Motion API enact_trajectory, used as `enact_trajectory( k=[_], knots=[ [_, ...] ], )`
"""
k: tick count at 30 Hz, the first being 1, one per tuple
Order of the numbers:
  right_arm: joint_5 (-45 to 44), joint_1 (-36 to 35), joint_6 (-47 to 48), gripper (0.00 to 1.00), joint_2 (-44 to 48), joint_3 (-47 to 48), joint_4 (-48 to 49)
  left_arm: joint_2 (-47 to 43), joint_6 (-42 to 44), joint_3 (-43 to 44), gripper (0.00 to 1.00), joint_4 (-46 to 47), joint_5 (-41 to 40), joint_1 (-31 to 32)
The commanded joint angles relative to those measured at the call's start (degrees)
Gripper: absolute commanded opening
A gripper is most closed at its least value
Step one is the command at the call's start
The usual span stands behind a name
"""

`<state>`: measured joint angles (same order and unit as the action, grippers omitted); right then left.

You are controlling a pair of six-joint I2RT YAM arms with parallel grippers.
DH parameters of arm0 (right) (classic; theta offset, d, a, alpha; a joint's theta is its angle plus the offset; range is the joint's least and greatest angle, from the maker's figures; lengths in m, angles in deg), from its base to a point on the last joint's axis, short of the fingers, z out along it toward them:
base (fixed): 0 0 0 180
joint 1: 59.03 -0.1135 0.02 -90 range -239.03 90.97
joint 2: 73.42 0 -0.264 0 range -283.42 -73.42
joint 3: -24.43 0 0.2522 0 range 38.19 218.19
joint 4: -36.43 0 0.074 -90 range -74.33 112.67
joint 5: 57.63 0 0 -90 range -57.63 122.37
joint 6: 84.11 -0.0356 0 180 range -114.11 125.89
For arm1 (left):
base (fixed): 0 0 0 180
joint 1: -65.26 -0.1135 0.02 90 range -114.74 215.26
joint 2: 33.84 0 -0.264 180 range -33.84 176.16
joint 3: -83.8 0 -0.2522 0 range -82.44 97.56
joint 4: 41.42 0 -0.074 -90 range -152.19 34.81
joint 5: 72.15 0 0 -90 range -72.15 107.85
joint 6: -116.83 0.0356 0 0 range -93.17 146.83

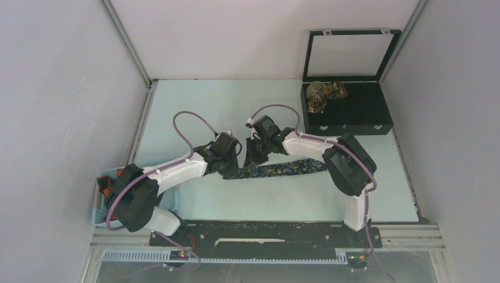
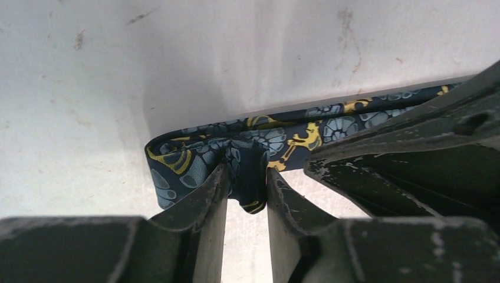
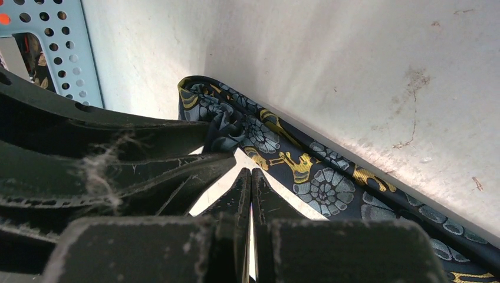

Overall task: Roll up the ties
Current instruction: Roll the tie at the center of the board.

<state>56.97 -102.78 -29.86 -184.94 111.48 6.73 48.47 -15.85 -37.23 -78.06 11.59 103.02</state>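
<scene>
1 navy tie (image 1: 277,169) with yellow and pale-blue figures lies flat near the middle of the surface (image 1: 224,106), running from 9 to 3 o'clock between the 2 arms. Its 9 o'clock end is folded back on itself. The left hand (image 2: 246,191) is at that fold with its fingers (image 2: 206,200) a little apart. A bunched bit of the tie sits between their tips, and whether they press it cannot be told. The right hand (image 3: 252,177) is closed tight with nothing between its fingers, its tips just beside the tie's edge and close to the left hand. At 1 o'clock on the surface a black case (image 1: 354,127) stands with its lid up, and a few coils (image 1: 321,94) sit at its 9 o'clock end. At 8 o'clock a pale-blue basket (image 1: 105,177) lies partly under the left arm.
</scene>
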Motion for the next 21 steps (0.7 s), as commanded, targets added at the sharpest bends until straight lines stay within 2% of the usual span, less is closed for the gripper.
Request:
enact_trajectory(
  k=[1, 3, 6, 10, 17, 21],
  knots=[
    [0.4, 0.2, 0.5, 0.00, 3.0, -0.2, 0.3, -2.1, -0.5, -0.9, 0.35, 4.1, 2.0, 0.4],
    [0.5, 0.3, 0.3, 0.00, 3.0, -0.1, 0.5, -2.9, -0.1, -1.8, 0.45, 5.8, 3.4, 0.4],
    [0.7, 0.3, 0.1, 0.00, 3.1, -0.1, 0.5, -3.2, 0.4, -2.6, 0.48, 7.5, 4.6, 0.4],
    [1.0, 0.3, 0.0, 0.02, 3.4, -0.2, 0.6, -3.0, 0.6, -3.7, 0.45, 9.5, 5.8, 0.4],
    [1.0, 0.3, -0.1, 0.16, 3.7, -0.1, 0.7, -4.0, -0.3, -6.1, 0.40, 12.6, 5.8, 0.4],
    [1.1, 0.3, 0.0, 0.20, 3.5, -0.1, 0.5, -4.5, -0.6, -6.7, 0.35, 13.3, 5.6, 0.4]
  ],
)
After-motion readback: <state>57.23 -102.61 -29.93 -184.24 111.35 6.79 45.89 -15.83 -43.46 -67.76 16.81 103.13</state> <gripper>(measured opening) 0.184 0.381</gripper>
